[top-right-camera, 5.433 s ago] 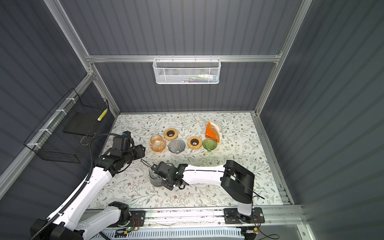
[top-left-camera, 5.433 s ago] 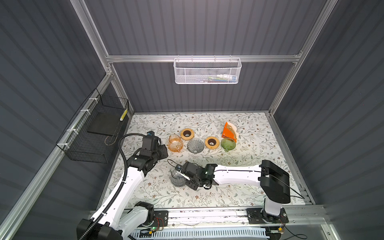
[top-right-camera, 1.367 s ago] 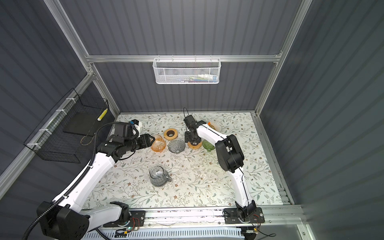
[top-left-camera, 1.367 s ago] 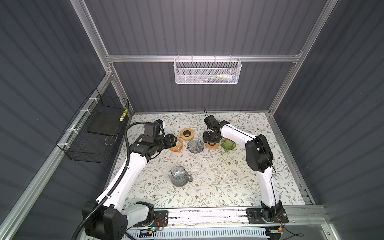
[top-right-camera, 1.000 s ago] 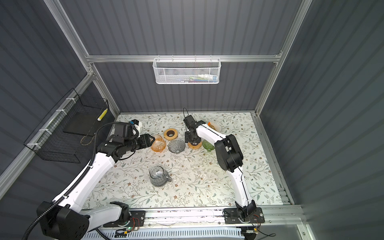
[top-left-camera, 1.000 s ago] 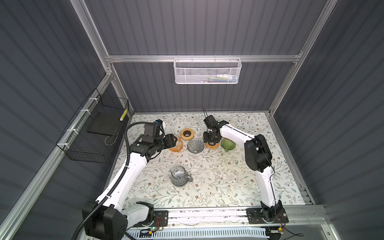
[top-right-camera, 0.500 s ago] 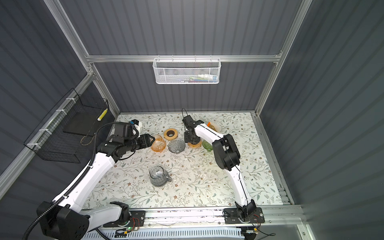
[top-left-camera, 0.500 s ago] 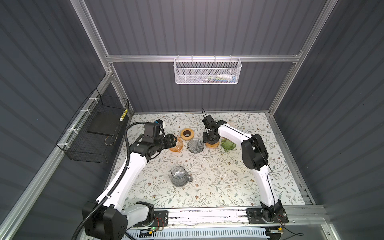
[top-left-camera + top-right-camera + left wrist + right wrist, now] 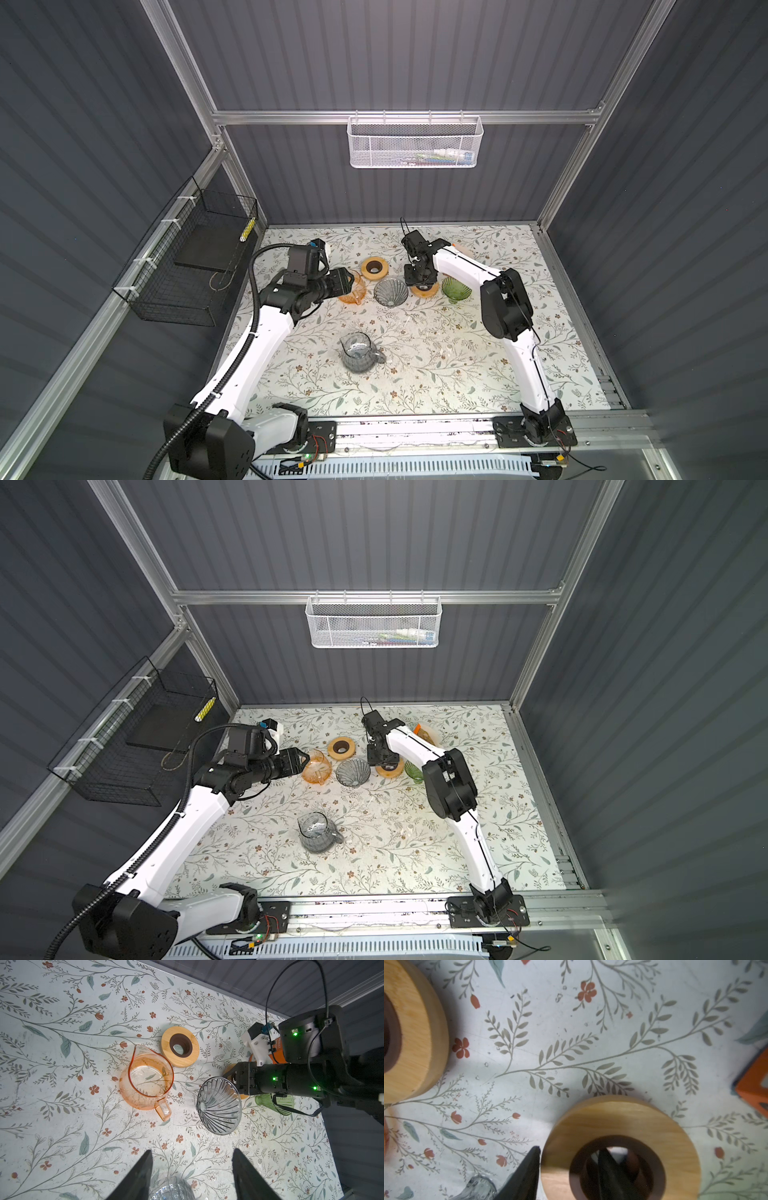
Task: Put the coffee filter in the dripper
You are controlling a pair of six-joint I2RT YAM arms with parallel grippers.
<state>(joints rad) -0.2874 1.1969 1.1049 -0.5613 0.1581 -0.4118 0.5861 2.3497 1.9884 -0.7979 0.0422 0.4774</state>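
The flower-printed white table covering (image 9: pixel 62 1126) looks smooth with a faint sheen, scuffed in places. The round pale wooden ring with a dark brown collar (image 9: pixel 623 1122) shows matt, fine-grained wood (what the collar is made of I cannot tell). The smoky grey ribbed cone dripper (image 9: pixel 220 1109), the orange-tinted jug (image 9: pixel 145 1084) and the green ribbed cone (image 9: pixel 457 286) are glossy and see-through, like glass. The white hanging basket (image 9: pixel 415 141) is perforated metal.

Top views: mat (image 9: pixel 415 374) bright, light from above, walls (image 9: pixel 83 124) dark. Tiny shiny spots on mat near dripper (image 9: pixel 390 292), on jug (image 9: pixel 358 353) side. Soft shadow under right arm (image 9: pixel 461 266) beside dripper. Left wrist view: sharp; white glare on mat just beside dripper; left fingers (image 9: pixel 137 1178) dark, fuzzy. Right wrist view: ring (image 9: pixel 618 1124) beside dripper close, blurry, partly in shadow; right fingers (image 9: pixel 525 1176) blurry; box (image 9: pixel 753 1084) blurry too.
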